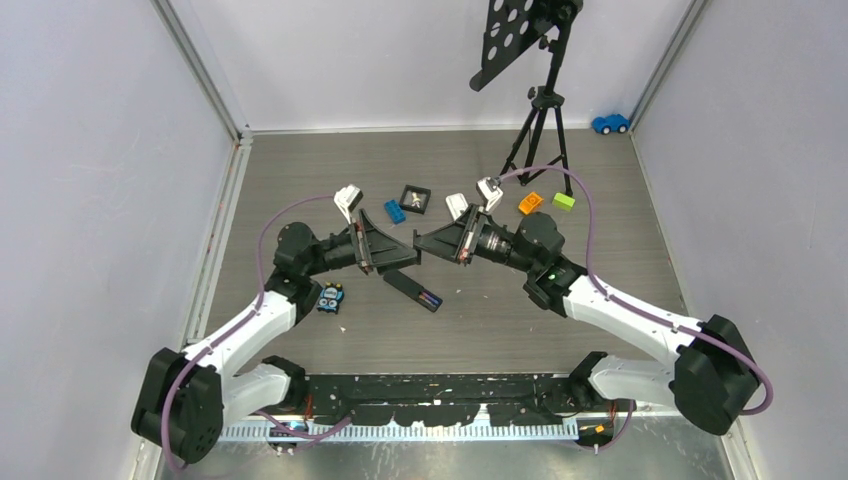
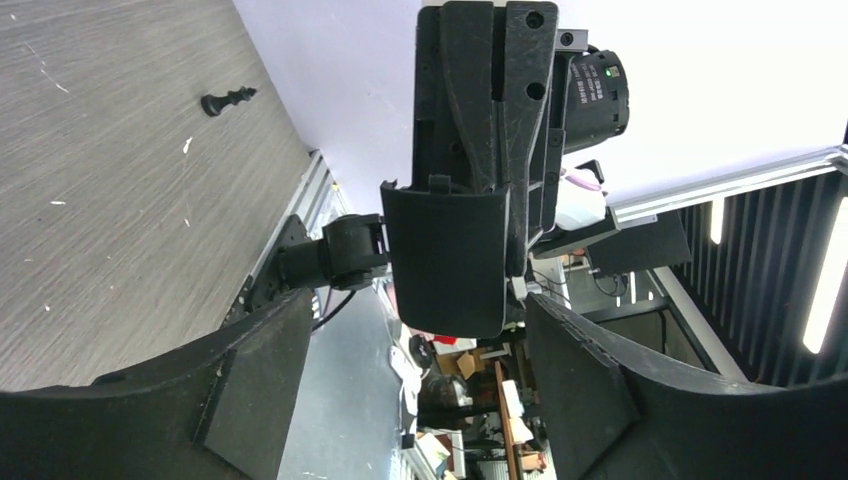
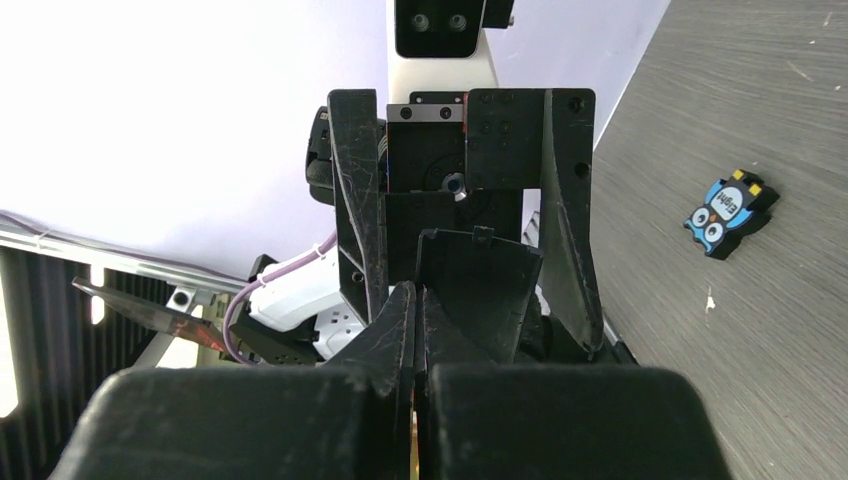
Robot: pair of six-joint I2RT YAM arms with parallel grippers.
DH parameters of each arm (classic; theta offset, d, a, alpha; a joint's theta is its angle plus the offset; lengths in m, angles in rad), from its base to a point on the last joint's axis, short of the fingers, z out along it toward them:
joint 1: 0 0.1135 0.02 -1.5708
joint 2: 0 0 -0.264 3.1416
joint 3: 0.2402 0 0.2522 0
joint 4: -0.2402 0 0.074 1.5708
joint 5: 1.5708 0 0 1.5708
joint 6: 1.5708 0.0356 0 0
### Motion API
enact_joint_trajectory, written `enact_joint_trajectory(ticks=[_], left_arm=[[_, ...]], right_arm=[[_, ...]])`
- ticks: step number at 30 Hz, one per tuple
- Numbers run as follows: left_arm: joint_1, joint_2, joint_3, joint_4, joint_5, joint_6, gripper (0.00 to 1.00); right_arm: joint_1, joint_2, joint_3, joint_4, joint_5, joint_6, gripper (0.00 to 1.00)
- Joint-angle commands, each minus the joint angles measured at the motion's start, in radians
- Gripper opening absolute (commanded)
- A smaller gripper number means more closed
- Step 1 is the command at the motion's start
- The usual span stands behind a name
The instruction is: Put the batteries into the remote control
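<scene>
Both arms meet nose to nose above the middle of the table [image 1: 500, 320]. The right gripper [image 3: 415, 310] has its fingers pressed together on the edge of a curved black cover [image 2: 445, 260], holding it up in the air. The left gripper [image 2: 415, 325] stands wide, a finger on each side of the cover with a gap showing on both. The remote [image 1: 412, 288] lies flat on the table just nearer the bases than the grippers, its back open. Coloured batteries [image 1: 431, 298] show at its right-hand end, too small to count. A blue toy [image 1: 330, 298] sits beside the left arm.
</scene>
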Motion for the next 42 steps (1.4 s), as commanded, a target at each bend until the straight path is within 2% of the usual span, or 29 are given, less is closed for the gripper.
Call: enact_joint_trajectory(ticks=[1,6,9,14,18,20,23,25,35,42], left_arm=[[0.004,0.021,0.033,0.144,0.026,-0.100,0.76],[0.004,0.068,0.013,0.258,0.020,-0.183,0.65],[0.004,0.087,0.007,0.283,0.017,-0.192,0.53],[0.003,0.087,0.007,0.284,0.020,-0.186,0.32],[0.004,0.079,0.008,0.247,0.019,-0.160,0.23],[0.004,0.075,0.007,0.225,0.017,-0.145,0.21],[0.004,0.066,0.007,0.183,0.013,-0.116,0.20],[0.004,0.059,0.010,0.147,0.011,-0.092,0.19],[0.008,0.019,0.027,-0.053,-0.042,0.008,0.17],[0.011,0.014,0.055,-0.154,-0.110,0.045,0.16]], right_arm=[[-0.003,0.036,0.028,0.142,-0.058,0.048,0.00],[-0.003,0.065,0.021,0.199,-0.074,0.082,0.00],[-0.003,0.068,0.019,0.205,-0.075,0.087,0.00],[-0.003,0.065,0.017,0.195,-0.063,0.082,0.00],[-0.002,0.052,0.024,0.156,-0.038,0.057,0.01],[-0.003,0.040,0.027,0.117,-0.015,0.035,0.08],[-0.003,0.010,0.036,0.045,0.026,-0.007,0.25],[-0.003,-0.012,0.034,0.012,0.056,-0.036,0.31],[-0.004,-0.161,0.003,-0.155,0.253,-0.211,0.47],[0.002,-0.159,0.003,-0.170,0.183,-0.322,0.53]])
